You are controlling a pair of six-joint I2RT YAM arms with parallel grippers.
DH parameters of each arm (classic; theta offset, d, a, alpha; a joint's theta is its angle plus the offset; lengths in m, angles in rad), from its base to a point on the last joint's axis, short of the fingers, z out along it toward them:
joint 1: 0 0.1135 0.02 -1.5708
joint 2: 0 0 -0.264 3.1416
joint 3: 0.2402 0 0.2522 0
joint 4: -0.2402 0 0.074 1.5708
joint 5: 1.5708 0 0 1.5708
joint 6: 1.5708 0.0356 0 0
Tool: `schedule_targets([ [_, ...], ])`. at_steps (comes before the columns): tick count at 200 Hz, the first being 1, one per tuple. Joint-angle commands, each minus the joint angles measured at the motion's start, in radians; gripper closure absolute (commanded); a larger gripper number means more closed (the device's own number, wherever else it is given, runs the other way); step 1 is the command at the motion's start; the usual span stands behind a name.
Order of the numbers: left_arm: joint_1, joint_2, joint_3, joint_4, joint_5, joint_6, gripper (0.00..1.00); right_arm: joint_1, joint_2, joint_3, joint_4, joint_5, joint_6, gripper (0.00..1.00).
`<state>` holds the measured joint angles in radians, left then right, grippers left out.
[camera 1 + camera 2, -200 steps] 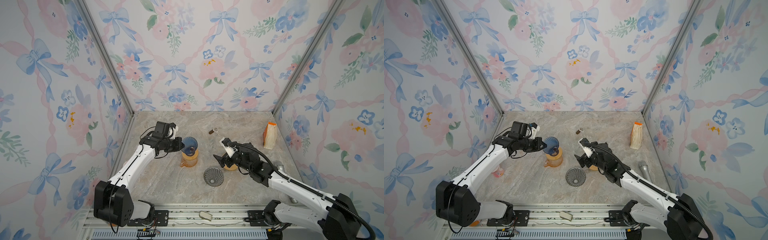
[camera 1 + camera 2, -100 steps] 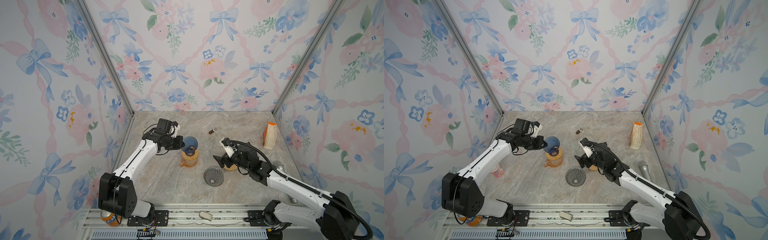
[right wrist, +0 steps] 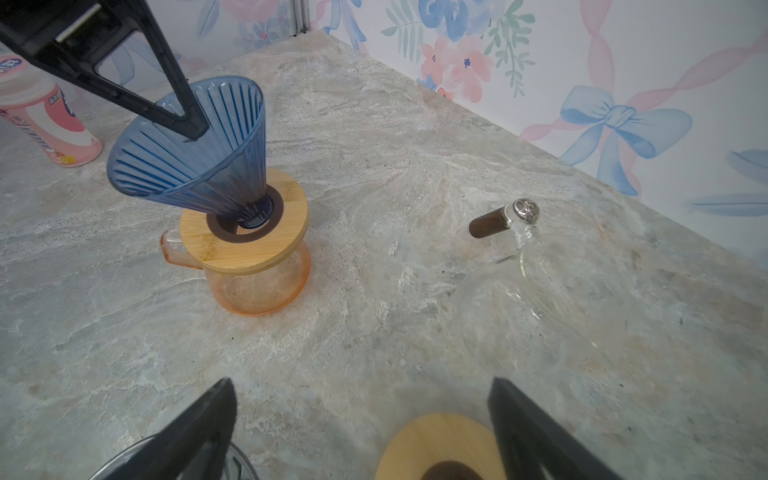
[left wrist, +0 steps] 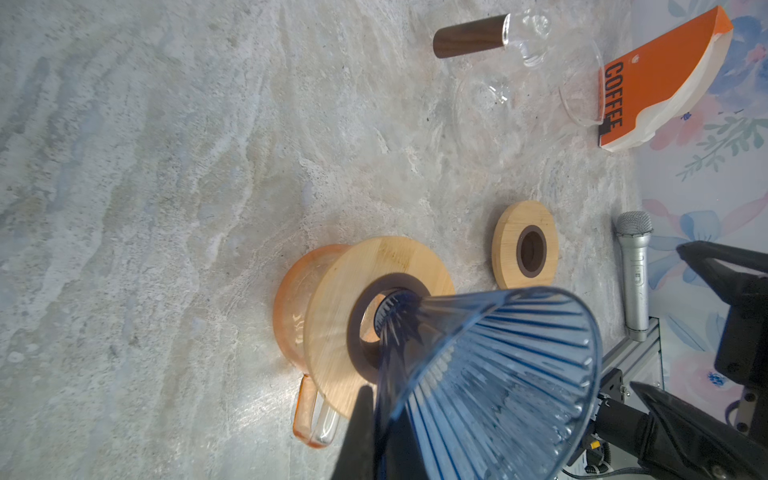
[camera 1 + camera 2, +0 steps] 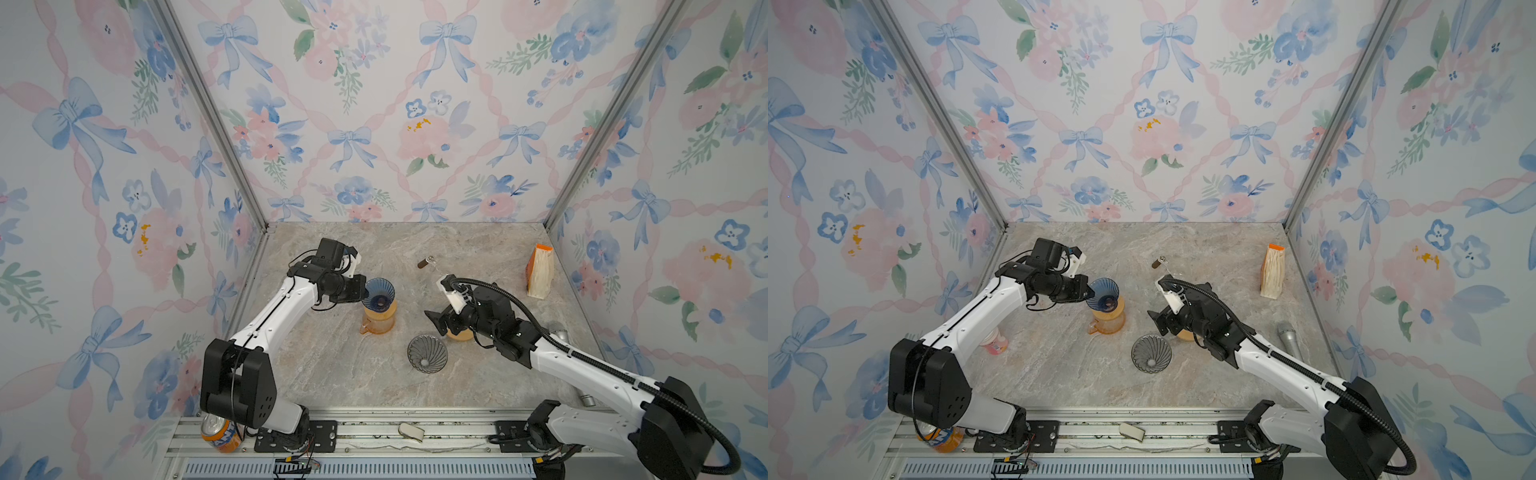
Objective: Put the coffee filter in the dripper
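Right wrist view crops the spread right gripper [image 3: 361,386]; left gripper [image 3: 189,124] clamps the blue dripper [image 3: 199,170].

Both top views look steeply down from high above the front edge of the grey marbled counter [image 5: 332,374], facing the floral back wall [image 5: 374,104] and taking in the whole counter. The left wrist view sits very close behind a blue ribbed plastic cone dripper [image 4: 490,374], facing the counter's right edge. The right wrist view hangs low over the counter, facing its back left corner. All four views share the dripper and the orange glass carafe [image 3: 257,286] beneath it.
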<state>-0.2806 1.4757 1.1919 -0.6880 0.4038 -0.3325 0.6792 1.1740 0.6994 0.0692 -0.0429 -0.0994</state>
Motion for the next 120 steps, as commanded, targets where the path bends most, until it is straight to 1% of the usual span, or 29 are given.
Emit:
schedule_targets([
  [1, 0.01, 0.02, 0.038, -0.029, 0.002, 0.034, 1.0, -0.01, 0.009, 0.038, -0.012, -0.02, 0.024, 0.04],
  [57, 0.01, 0.053, 0.051, -0.031, 0.01, 0.037, 1.0, -0.027, 0.029, 0.069, -0.038, -0.054, 0.048, 0.04],
  [66, 0.01, 0.054, 0.052, -0.031, 0.01, 0.039, 1.0, -0.045, 0.042, 0.086, -0.05, -0.089, 0.074, 0.04],
  [80, 0.01, 0.058, 0.058, -0.031, 0.011, 0.041, 1.0, -0.081, 0.064, 0.113, -0.056, -0.177, 0.117, 0.04],
  [96, 0.01, 0.066, 0.067, -0.031, 0.01, 0.042, 1.0, -0.09, 0.086, 0.147, -0.08, -0.206, 0.124, 0.03],
  [120, 0.01, 0.075, 0.087, -0.031, 0.004, 0.043, 0.94, -0.09, 0.127, 0.206, -0.146, -0.217, 0.122, 0.03],
])
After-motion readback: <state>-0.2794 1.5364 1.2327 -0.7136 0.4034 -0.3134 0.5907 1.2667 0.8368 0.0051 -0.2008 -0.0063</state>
